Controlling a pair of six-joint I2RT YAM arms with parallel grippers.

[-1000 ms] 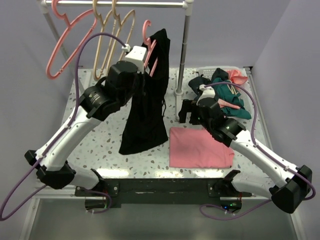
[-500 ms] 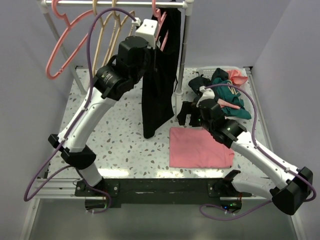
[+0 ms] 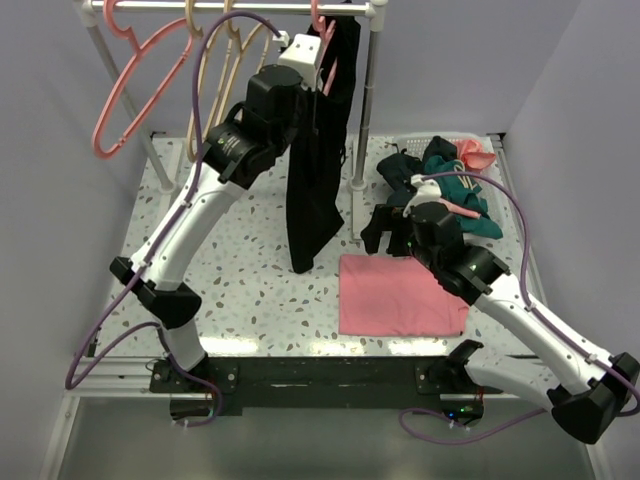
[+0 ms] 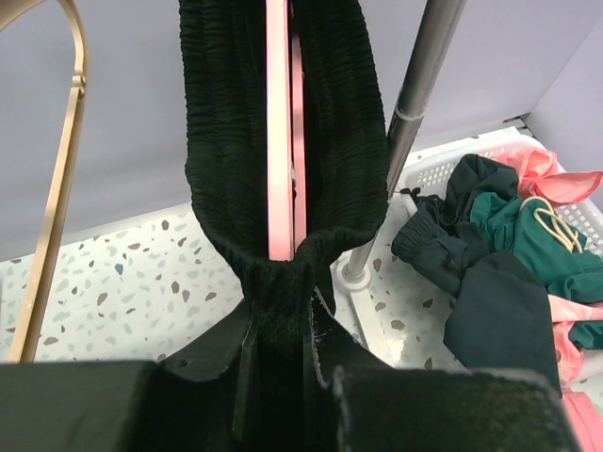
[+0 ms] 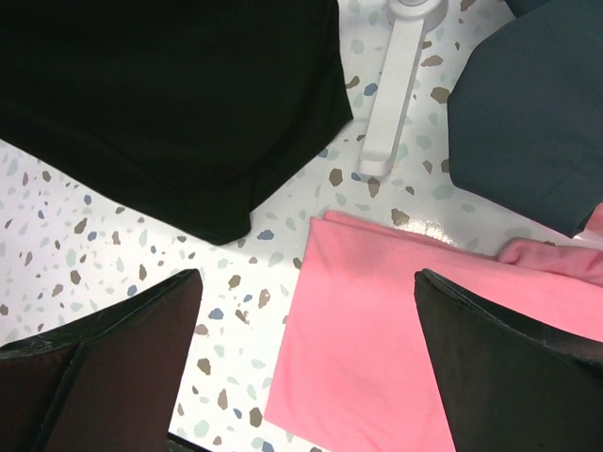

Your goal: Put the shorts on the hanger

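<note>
Speckled table with a clothes rack at the far side, rail across the top. The shorts hang in a long black drape from rail height down toward the tabletop; can't tell if the lower end touches it. Their open waistband is around the end of the hanger, black fabric down both sides of the pink frame and bunched at the bottom. Hanger hook is up at the rail, can't tell if it's seated. Left arm reaches high, left gripper clamped on the bunched shorts just under the hanger. Right arm stays low over the table, right gripper released, jaws spread wide, holding nothing, hovering over the left edge of the flat pink cloth, with the hem of the shorts just beyond. White basket at far right holds a pile of clothes, including a teal garment. Left part of the rail: a second pink hanger and two tan hangers, all bare.
</note>
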